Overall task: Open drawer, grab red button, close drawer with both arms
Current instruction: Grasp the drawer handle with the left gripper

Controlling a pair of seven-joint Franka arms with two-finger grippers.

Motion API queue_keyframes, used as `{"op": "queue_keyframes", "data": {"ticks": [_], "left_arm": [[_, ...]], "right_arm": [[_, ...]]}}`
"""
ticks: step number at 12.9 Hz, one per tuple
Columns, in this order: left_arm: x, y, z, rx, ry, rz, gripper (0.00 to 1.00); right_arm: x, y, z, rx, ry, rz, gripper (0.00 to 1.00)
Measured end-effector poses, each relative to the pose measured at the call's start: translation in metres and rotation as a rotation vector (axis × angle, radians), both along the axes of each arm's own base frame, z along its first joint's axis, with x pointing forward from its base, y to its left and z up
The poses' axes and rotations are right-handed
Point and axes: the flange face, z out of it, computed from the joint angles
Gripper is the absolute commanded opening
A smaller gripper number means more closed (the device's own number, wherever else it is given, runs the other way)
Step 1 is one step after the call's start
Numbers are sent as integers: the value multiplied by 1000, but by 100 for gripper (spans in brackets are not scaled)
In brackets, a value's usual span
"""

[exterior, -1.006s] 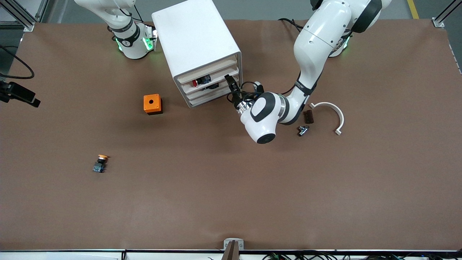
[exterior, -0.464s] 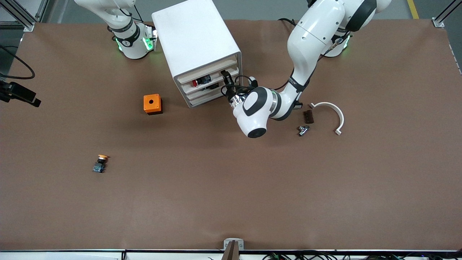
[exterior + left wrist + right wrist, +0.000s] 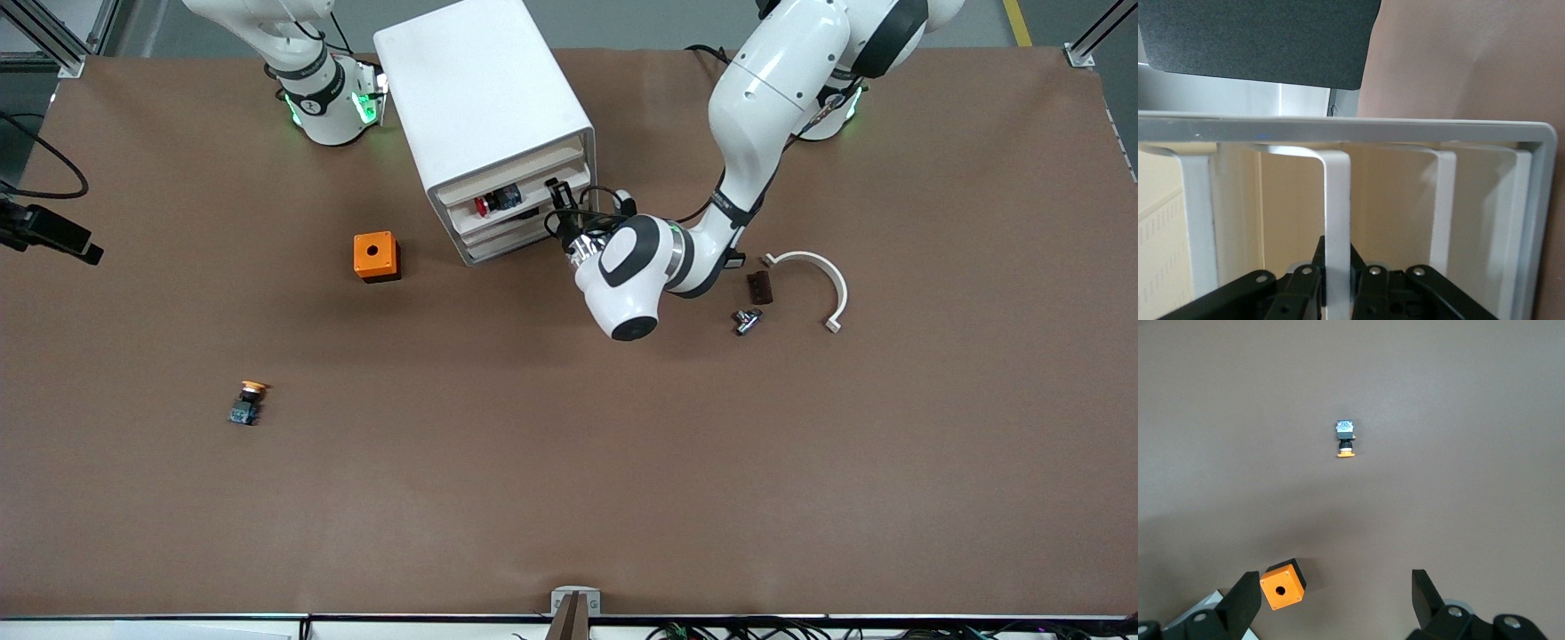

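At cabinet (image 3: 484,116) front, toward its left-arm-side corner, left gripper (image 3: 558,197) sits pinched tight on a thin white upright strip (image 3: 1337,220) of a drawer (image 3: 524,191) front, fingers (image 3: 1305,283) pressed on either side of it per left wrist view. Drawer w/ button (image 3: 495,199) is only slightly out; red cap and blue-black body show lying inside it, apart from the gripper. Handling guess: drawer is light, stiff plastic, likely slides easy, but cabinet is also light and may drag along if pull isn't straight out; thin strip is the only decent hold, grip looks centred on it. Button itself small, hard, light; smooth cap prob slippery, so the block body is the better place to pinch, across its flat sides. Right gripper (image 3: 1338,600) waits spread wide and empty up over the table near its base, looking down on orange box (image 3: 1282,584) and orange-capped button (image 3: 1345,439). Vs a sec ago: left arm has pushed in toward cabinet front, gripper gone from gaping beside the drawers to clamped on the strip; everything else on table unchanged.
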Motion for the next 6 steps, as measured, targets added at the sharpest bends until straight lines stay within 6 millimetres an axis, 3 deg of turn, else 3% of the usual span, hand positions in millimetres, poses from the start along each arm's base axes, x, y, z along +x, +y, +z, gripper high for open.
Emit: {"op": "queue_keyframes", "data": {"ticks": [3, 5, 6], "left_arm": [[43, 33, 6, -70, -50, 49, 3], [73, 61, 8, -136, -106, 84, 10], [82, 70, 8, -165, -132, 96, 20]], "right_arm": [[6, 11, -11, -2, 22, -105, 100], [13, 37, -21, -7, 40, -194, 100], [17, 56, -28, -12, 51, -241, 100]]}}
